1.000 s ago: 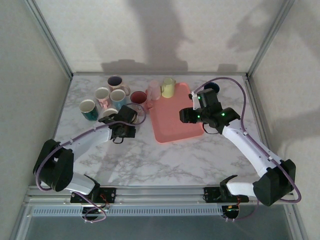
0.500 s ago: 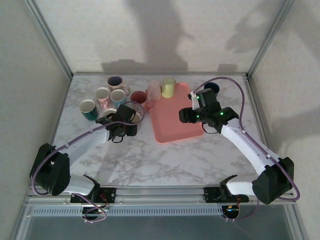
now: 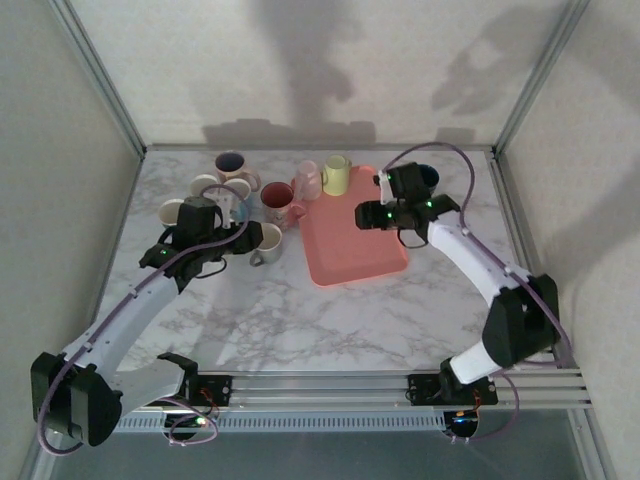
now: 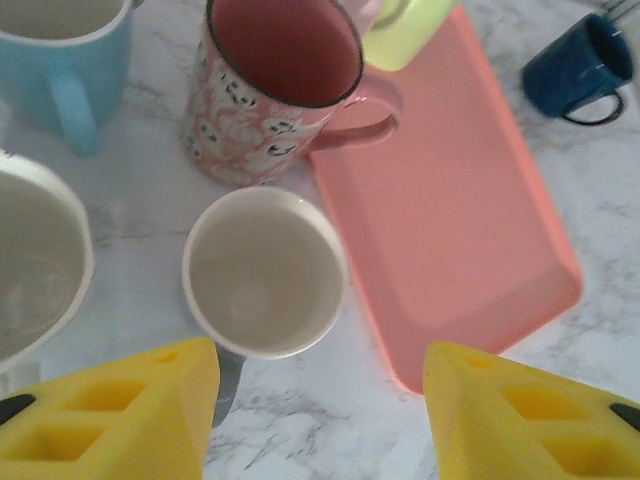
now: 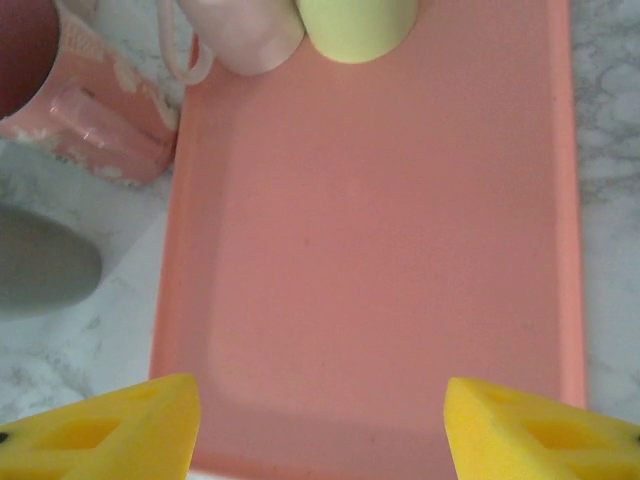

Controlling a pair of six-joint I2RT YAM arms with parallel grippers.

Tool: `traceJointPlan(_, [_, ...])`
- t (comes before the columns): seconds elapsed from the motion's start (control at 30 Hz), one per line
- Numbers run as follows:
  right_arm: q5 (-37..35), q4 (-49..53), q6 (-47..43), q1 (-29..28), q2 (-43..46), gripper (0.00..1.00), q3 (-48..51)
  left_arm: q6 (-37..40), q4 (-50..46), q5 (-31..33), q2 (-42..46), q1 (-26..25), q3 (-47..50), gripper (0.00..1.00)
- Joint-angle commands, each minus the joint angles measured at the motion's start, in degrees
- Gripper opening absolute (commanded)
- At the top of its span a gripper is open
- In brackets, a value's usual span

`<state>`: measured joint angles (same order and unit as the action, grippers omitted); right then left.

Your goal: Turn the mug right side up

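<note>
Two grippers both stand wide open, holding nothing: the left gripper (image 4: 318, 405) hangs over the marble table (image 4: 600, 250) with its yellow fingers (image 4: 120, 415) in the lower corners of the left wrist view, and the right gripper (image 5: 320, 425) hovers over the salmon-pink tray (image 5: 370, 250). The white mug (image 4: 265, 272) stands mouth up at centre-left of the left wrist view, on the marble just beside the tray's left edge and just below the pink patterned mug (image 4: 270, 100). Its handle points down the frame.
</note>
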<state>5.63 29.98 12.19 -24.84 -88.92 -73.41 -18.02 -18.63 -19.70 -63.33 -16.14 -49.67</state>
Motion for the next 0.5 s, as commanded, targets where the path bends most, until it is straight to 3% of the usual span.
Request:
traceJointPlan(0.0, [-0.1,-2.2,-1.0,1.6,-8.2,0.68,-7.9,0.4,7.1,-9.3,-0.4,1.6,0.9,0.56])
traceJointPlan(0.47, [4.4,2.8,3.8,3.8,-43.3,0.76,-48.7,2.7,7.2,-9.9,-3.5,3.2,-0.4,0.57])
